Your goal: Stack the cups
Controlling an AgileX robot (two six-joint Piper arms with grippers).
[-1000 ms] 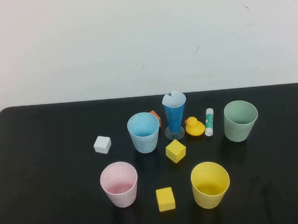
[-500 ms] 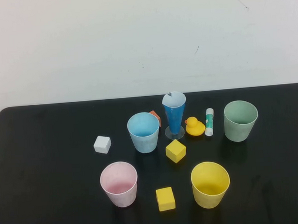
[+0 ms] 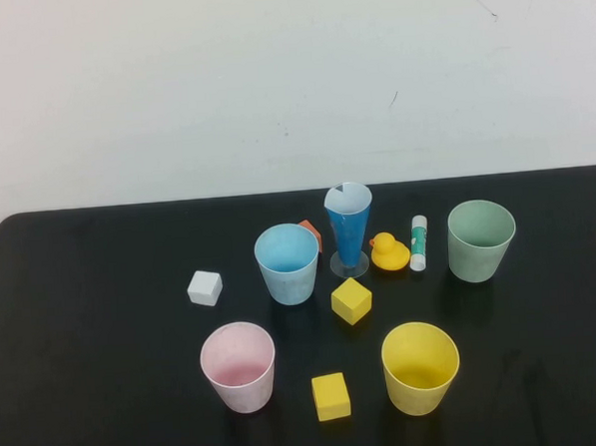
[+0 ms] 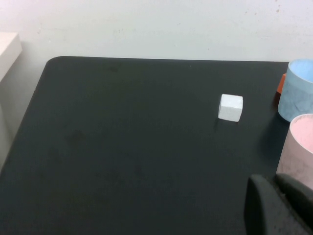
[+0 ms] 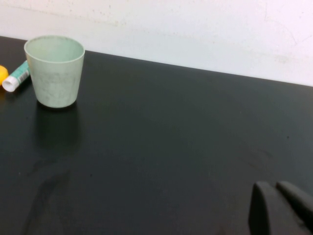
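A matte black desk (image 3: pixel 104 343) with rounded corners stands against a plain white wall (image 3: pixel 221 87) bearing faint scuffs.

Neither arm shows from above; the left claw (image 4: pixel 281 203) and right claw (image 5: pixel 281 208) hang high over the worktop (image 3: pixel 104 343), fingers together.

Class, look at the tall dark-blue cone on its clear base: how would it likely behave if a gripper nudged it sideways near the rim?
The dark-blue cone is tall, narrow at the foot and wide at the rim, so it would probably tip rather than slide. Its small clear base gives little support. Tipping, it could hit the rubber duck or light-blue cup beside it. Both grippers, left and right, sit at the near front.
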